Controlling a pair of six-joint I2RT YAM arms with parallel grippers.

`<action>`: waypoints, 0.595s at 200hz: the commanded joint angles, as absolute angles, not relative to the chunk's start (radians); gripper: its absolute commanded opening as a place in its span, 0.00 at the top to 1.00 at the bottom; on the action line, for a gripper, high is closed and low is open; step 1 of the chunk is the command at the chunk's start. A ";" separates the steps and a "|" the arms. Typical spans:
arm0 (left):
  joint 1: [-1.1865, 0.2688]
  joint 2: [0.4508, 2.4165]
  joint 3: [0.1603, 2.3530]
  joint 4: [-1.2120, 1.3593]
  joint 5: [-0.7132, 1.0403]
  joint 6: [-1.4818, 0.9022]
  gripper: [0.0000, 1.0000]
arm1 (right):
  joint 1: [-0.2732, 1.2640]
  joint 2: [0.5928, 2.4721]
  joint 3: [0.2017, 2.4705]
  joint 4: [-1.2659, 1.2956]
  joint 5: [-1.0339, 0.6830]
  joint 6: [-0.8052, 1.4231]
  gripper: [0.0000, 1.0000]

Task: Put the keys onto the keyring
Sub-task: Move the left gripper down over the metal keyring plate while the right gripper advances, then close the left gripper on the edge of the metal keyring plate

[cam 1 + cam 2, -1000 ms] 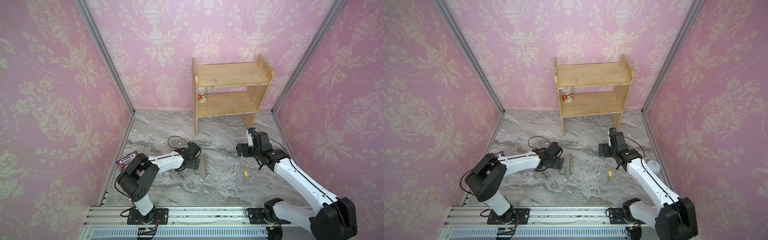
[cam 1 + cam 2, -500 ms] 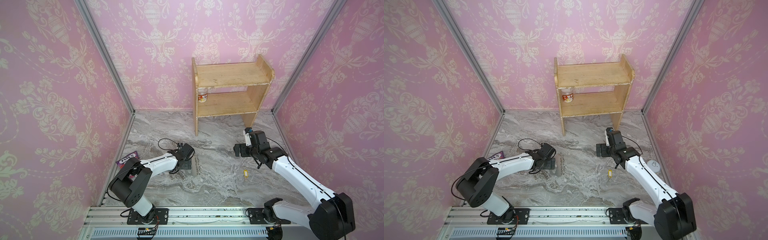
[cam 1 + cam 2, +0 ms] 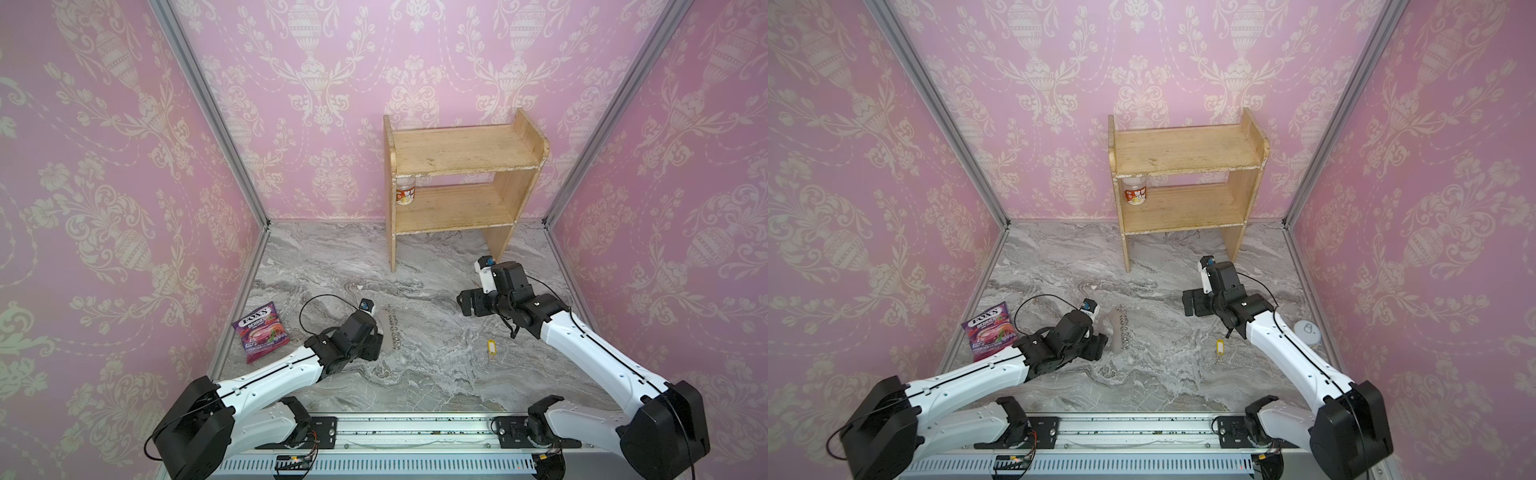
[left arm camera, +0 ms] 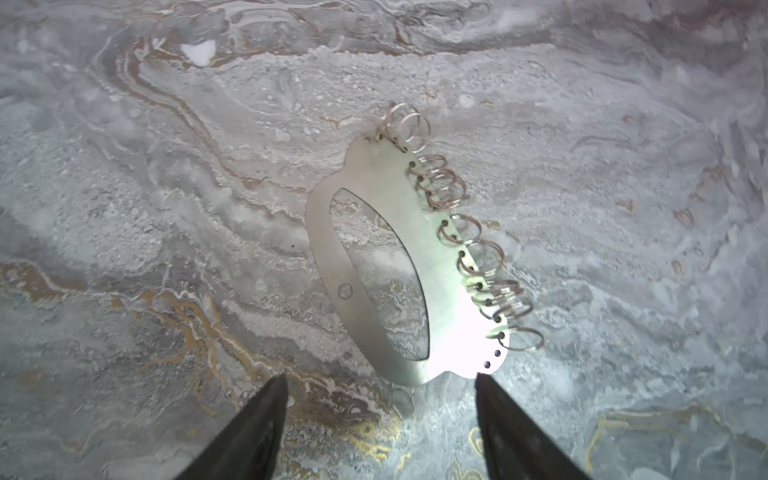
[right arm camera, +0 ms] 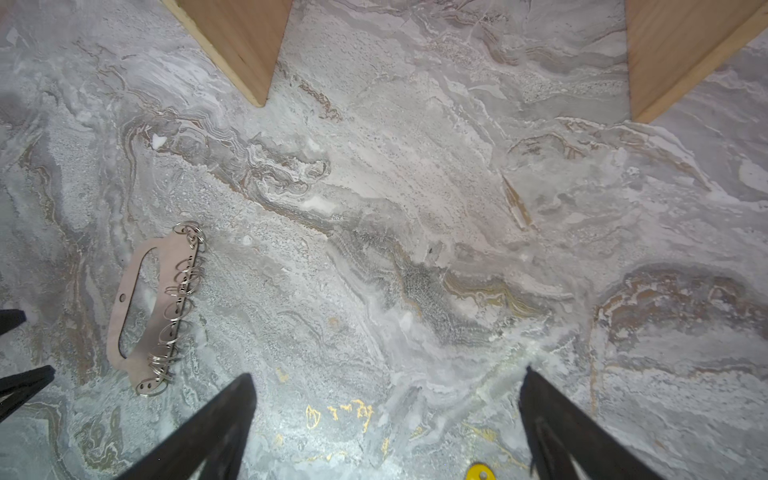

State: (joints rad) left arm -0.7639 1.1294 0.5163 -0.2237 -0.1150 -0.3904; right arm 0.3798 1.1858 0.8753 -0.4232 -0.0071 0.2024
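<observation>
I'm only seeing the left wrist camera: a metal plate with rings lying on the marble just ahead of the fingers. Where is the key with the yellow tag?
Observer: The key with the yellow tag lies flat on the table, to the right of the keyring and apart from it.
Operator: Is the right gripper holding it?
Observer: No. The right gripper hangs open above the table, empty, and is not touching the tag.
Operator: Anything else lying around?
Observer: A purple candy bag lies near the table's left edge.
</observation>
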 commanded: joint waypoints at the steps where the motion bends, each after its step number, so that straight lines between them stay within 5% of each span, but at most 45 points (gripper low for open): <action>1: -0.800 1.155 0.493 -0.117 -0.015 -0.314 0.45 | 0.392 1.159 0.855 -0.388 -0.043 0.170 0.00; 20: -0.860 1.210 0.490 -0.054 -0.026 -0.266 0.39 | 0.397 1.147 0.846 -0.378 -0.050 0.156 0.00; 47: -0.927 1.276 0.474 0.035 -0.097 -0.213 0.49 | 0.402 1.121 0.838 -0.378 -0.049 0.127 0.00; 119: -0.945 1.341 0.471 0.080 -0.169 -0.145 0.51 | 0.405 1.043 0.809 -0.356 -0.068 0.109 0.00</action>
State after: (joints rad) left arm -0.9344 1.3312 0.4786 0.0536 -0.1272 -0.2012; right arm 0.3954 1.0695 0.8303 -0.3775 -0.0498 0.1303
